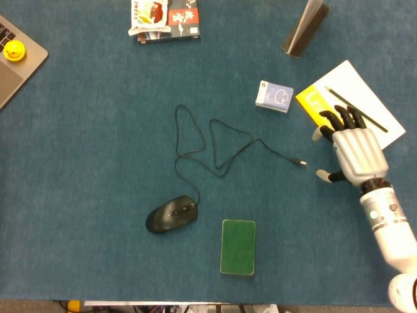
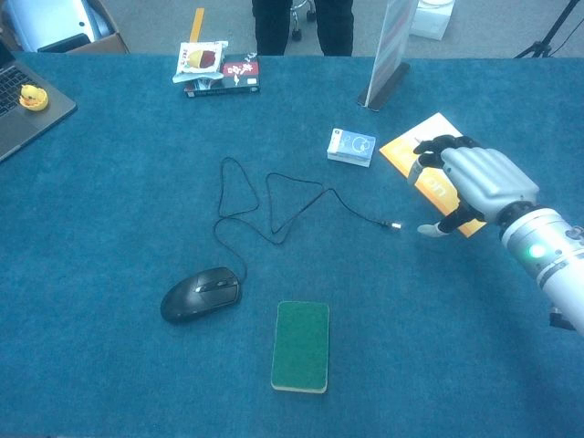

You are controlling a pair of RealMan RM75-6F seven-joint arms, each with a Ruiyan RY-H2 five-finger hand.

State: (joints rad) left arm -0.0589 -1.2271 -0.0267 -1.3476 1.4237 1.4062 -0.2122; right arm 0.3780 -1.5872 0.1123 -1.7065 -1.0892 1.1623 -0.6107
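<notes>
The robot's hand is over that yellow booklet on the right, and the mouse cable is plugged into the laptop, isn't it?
Not plugged in. The head view shows the mouse cable ending loose on the blue table, near the right hand, far from the laptop. The hand is indeed over the yellow booklet.

A blue-carpeted desk (image 1: 85,163) carries a black mouse (image 1: 171,214) with its looped cable (image 1: 215,140), a green pad (image 1: 238,246), a small card box (image 1: 274,96), a yellow book (image 1: 316,107), a snack packet on a flat box and a laptop corner (image 1: 16,59)
</notes>
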